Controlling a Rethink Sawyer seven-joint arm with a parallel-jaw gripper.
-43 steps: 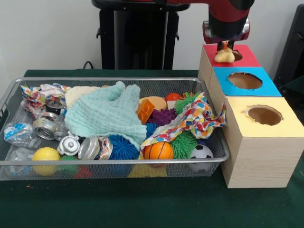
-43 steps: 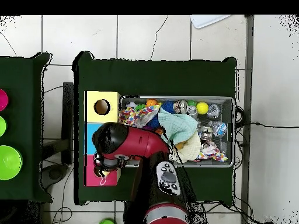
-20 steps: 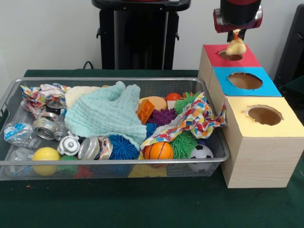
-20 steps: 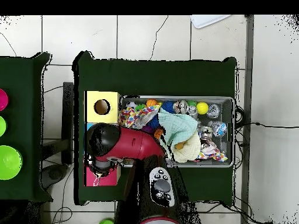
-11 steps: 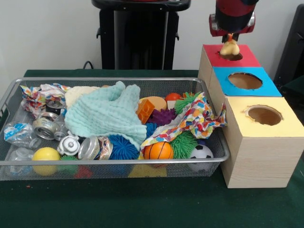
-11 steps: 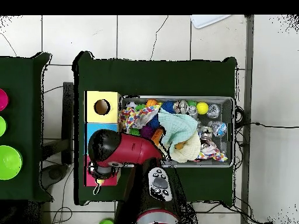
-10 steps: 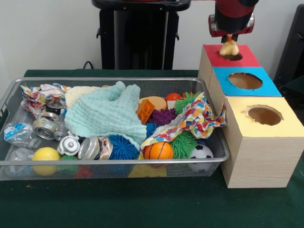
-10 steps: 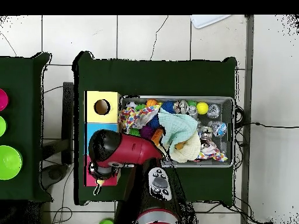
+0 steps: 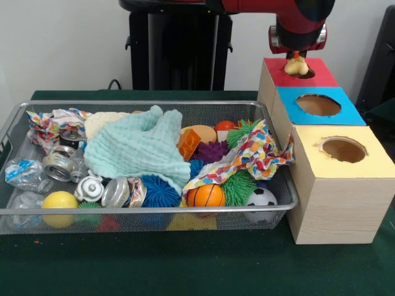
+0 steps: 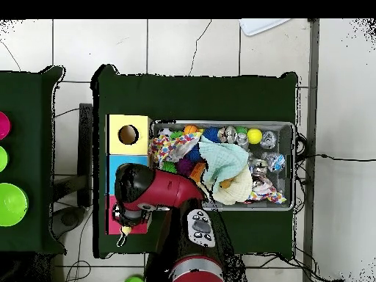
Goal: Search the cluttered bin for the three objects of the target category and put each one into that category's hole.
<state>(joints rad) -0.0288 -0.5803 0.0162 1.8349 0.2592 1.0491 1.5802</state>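
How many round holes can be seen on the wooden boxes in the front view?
3: the yellow-topped hole nearest the camera, the blue-topped hole in the middle, and the red-topped hole farthest, mostly covered by the yellow duck under the gripper.

I can just see the gripper (image 9: 296, 57) fingers, arm hides part of them; hole (image 9: 307, 72) mostly covered by the duck (image 9: 295, 66) below the jaws.

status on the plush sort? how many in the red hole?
Done: can't tell; nothing shows inside the red-topped hole. In hand: the pincer hangs a yellow plush duck right over that hole, not yet dropped. Left: a cream cloth lies at the wire bin's far side; the tiger isn't visible, possibly under the mint cloth.
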